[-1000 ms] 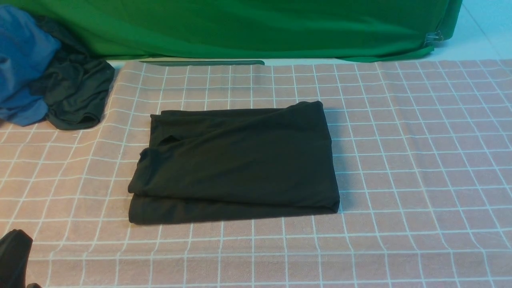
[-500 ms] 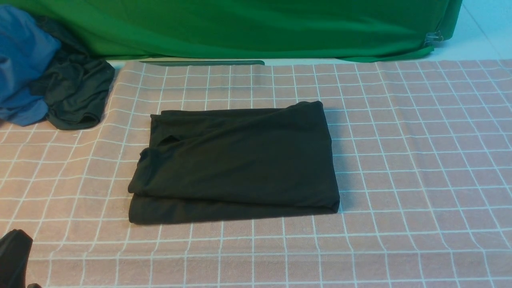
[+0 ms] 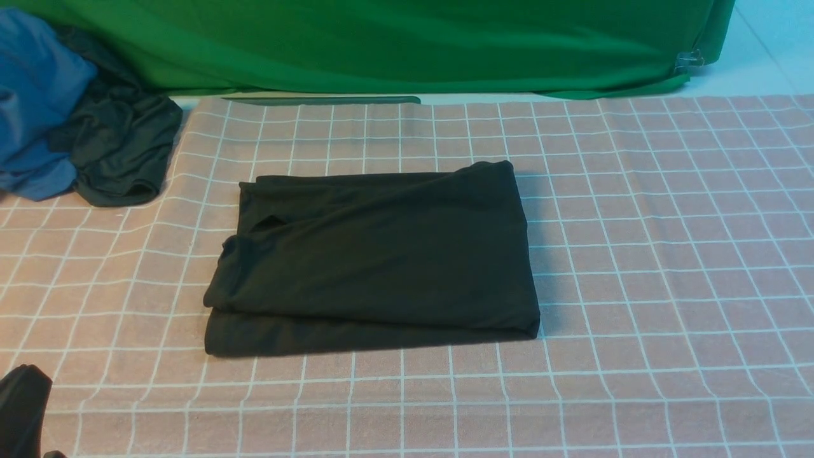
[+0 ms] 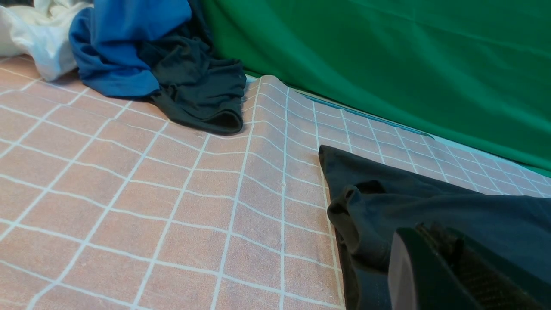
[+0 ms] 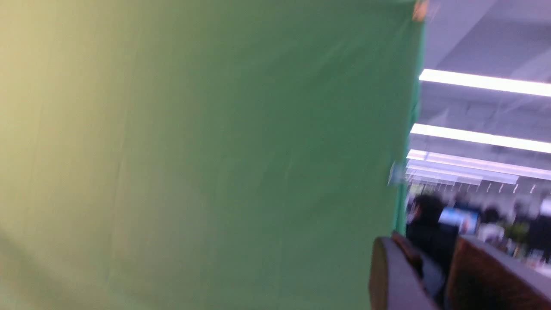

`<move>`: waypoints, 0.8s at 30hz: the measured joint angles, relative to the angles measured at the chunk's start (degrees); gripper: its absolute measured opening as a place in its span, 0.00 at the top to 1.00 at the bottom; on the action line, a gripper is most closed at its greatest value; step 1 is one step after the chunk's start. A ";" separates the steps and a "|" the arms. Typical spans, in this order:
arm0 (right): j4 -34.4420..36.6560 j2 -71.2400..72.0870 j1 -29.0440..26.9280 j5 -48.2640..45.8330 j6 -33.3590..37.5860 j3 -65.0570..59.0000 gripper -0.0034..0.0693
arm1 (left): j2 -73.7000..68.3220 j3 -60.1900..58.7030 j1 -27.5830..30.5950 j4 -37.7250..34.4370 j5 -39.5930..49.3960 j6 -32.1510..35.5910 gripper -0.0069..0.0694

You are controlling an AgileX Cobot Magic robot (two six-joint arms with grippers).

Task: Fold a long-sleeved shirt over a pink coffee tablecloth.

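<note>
Black cotton, the long-sleeved shirt (image 3: 372, 257) lay folded into a compact rectangle near the middle of the pink coffee tablecloth (image 3: 668, 254), layered edges stacked along its near side and nothing gripping it. Folding looked finished; what remained, I judged, was at most squaring the slightly offset left edge, or retreat. The left end effector (image 4: 447, 275) hung well to the left of the shirt and nearer the camera, jaws closed and empty. The right end effector (image 5: 434, 275) pointed up at the green fabric (image 3: 407, 44), jaws partly apart with nothing between them. Open cloth surrounded the shirt on every side; the blue garment (image 3: 35, 102) and dark plain garment (image 3: 121, 149) sat well apart at the far left.
</note>
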State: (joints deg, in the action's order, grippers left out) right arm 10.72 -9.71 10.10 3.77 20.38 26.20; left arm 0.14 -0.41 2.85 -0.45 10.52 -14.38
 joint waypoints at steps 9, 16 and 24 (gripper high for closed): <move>0.00 0.19 -2.24 -10.37 2.23 -10.60 0.63 | 0.00 0.00 0.00 0.00 0.00 0.00 0.89; 0.00 0.37 -3.01 -9.84 1.86 -22.30 0.63 | 0.00 0.00 0.00 0.00 0.00 0.00 0.89; 0.00 7.18 -3.41 -13.75 0.22 -26.61 0.63 | 0.00 0.00 0.00 0.00 0.00 0.00 0.89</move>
State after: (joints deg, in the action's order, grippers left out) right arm 10.72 -2.53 6.68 -9.98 20.60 -0.42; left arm 0.14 -0.41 2.85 -0.45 10.52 -14.38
